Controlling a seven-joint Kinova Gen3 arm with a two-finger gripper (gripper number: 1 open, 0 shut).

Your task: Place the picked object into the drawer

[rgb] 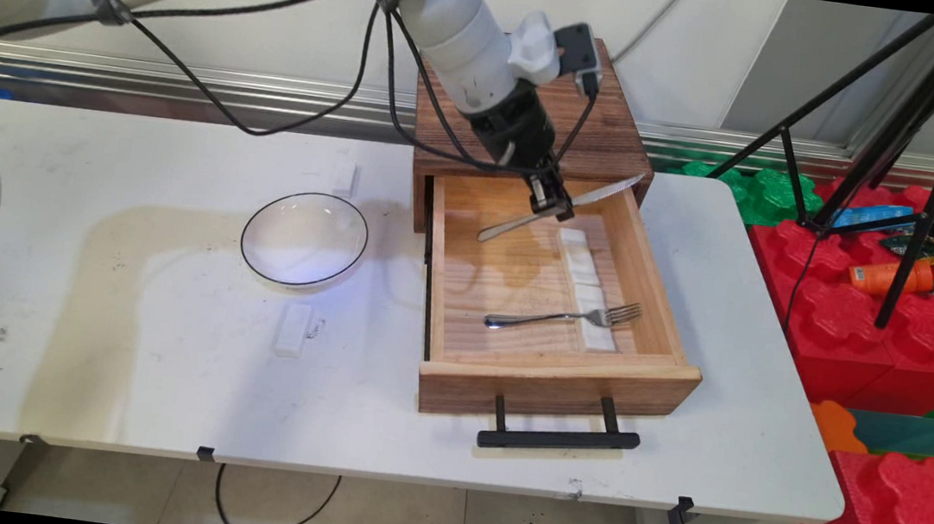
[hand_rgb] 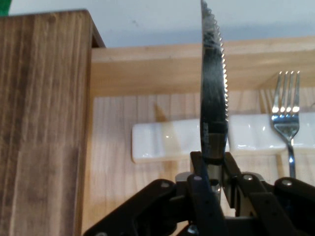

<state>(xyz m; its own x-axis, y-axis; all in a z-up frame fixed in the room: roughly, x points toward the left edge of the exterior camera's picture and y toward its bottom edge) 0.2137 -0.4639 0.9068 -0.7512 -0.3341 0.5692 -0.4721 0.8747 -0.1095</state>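
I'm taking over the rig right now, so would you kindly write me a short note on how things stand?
Hand: shut on the knife, held above the back of the open drawer, serrated blade toward the drawer's right wall.
In the drawer: a fork near the front, tines resting on the white rests.
On the table: a white bowl left of the drawer, a small white block in front of it.
The knife has not been set down.

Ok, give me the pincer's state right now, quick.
Pincer: closed on the knife, holding it above the open wooden drawer.
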